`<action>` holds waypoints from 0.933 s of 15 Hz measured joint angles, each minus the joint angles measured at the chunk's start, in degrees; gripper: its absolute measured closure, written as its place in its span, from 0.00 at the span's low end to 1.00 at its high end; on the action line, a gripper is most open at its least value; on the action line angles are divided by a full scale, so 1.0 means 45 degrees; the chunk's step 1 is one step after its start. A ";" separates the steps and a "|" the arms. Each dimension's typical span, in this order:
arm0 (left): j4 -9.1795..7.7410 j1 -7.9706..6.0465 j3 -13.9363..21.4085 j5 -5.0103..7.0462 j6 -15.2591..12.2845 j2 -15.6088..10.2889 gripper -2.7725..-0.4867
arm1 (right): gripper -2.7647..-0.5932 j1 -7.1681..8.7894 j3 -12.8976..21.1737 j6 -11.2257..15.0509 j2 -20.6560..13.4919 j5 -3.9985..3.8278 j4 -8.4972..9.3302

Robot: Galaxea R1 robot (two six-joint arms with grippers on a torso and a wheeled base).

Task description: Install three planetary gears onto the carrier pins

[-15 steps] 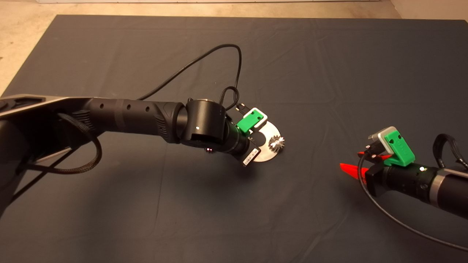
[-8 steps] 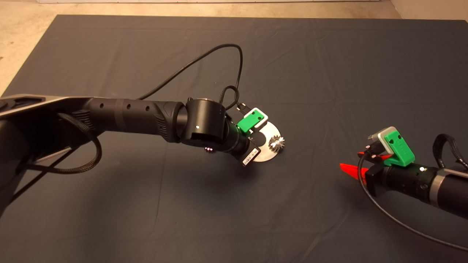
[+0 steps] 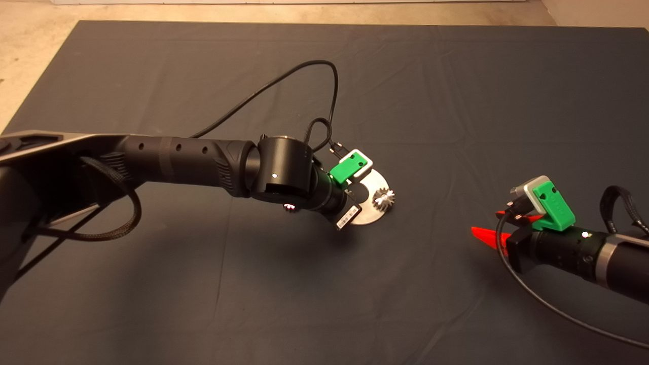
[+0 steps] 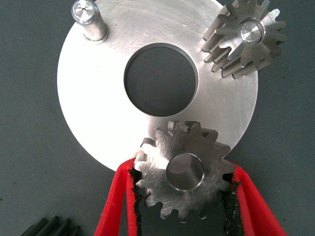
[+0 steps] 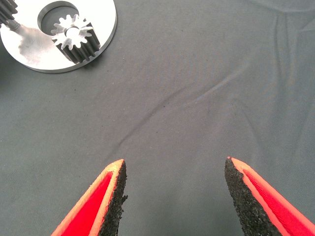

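2 arms share your mat (image 3: 456, 91): the left arm (image 3: 192, 162) reaches to the centre, where the plate (image 4: 98, 113) lies flat so its pins stand upright. Your right gripper (image 5: 174, 189) waits at about 4 o'clock from the plate, well apart, fingers spread wide on nothing.

Over the plate, the left gripper (image 4: 182, 196) has its fingers closed on a gear (image 4: 184, 172), 1 pad on each flank, held level with its bore over the rim pin. That grip, I judge, keeps the bore square to the pin.

1 gear (image 4: 246, 37) already sits on its pin. 1 pin (image 4: 88, 19) is bare. A dark toothed edge (image 4: 51, 227) shows beside the plate.

A small barcode-like label (image 3: 347, 217) sits on the left wrist; you can't read it.
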 joint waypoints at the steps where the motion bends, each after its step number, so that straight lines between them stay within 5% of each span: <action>1: -0.0005 0.0000 0.0000 -0.0030 0.0002 -0.0027 0.90 | 0.59 0.0000 0.0000 0.0000 0.0005 0.0000 0.0000; 14: -0.0303 -0.0116 -0.0098 -0.0049 0.0447 -0.0111 0.90 | 0.59 0.0000 0.0000 0.0000 0.0011 -0.0005 0.0000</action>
